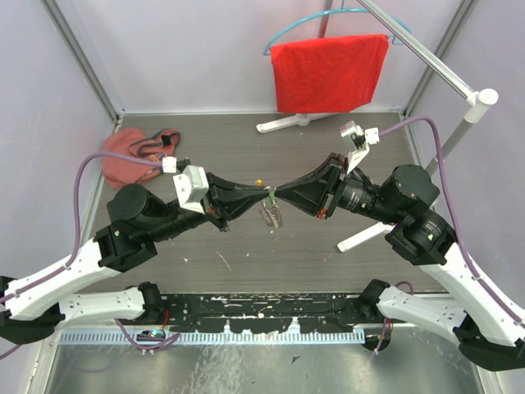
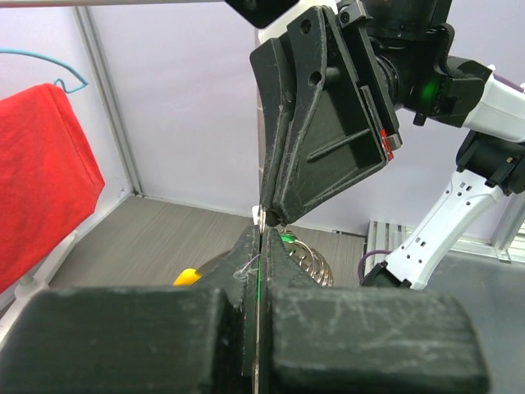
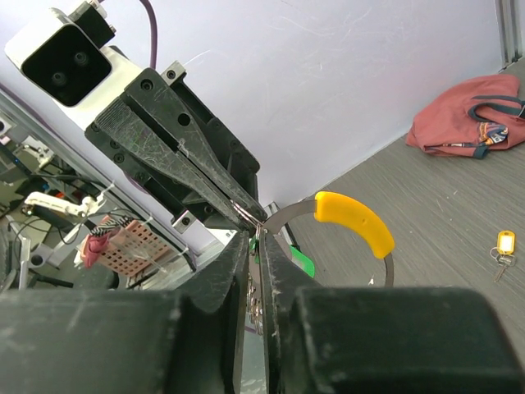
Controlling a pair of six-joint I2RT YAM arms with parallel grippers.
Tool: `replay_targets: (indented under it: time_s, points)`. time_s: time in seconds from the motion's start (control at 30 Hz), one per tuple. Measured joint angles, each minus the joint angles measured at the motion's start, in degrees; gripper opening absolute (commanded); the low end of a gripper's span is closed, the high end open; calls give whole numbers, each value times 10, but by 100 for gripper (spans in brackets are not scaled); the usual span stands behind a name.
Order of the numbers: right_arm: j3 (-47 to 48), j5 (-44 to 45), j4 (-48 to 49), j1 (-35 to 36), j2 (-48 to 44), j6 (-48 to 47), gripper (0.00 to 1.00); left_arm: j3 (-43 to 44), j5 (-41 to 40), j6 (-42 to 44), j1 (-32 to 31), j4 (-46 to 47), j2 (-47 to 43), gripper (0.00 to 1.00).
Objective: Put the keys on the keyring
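Observation:
My two grippers meet tip to tip above the middle of the table. My left gripper (image 1: 262,198) (image 2: 261,231) is shut on the thin metal band of the keyring (image 1: 271,213). The ring's orange-yellow segment (image 3: 358,222) (image 2: 187,277) curves off to one side, and its silvery coils (image 2: 310,261) hang below. My right gripper (image 1: 284,195) (image 3: 256,238) is shut on the green key (image 3: 302,261) (image 2: 287,239), right at the left fingertips. The silvery key (image 3: 497,261) (image 1: 259,180), with a yellow tag, lies on the table behind the grippers.
A red cloth pouch (image 1: 131,154) (image 3: 466,125) with cords lies at the back left. A red cloth (image 1: 328,72) hangs on a white stand (image 1: 459,98) at the back right; one stand leg (image 1: 365,236) lies under my right arm. Walls enclose the table.

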Motion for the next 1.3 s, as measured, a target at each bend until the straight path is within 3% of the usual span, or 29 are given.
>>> replay_targets:
  time_s: [0.33,1.3]
  points:
    - [-1,3,0,0,0,2,1,0,0,0,0,3,-2,0]
    - [34,-13,-49,-1,30,-9,1,0,21,2,0,3,-7,0]
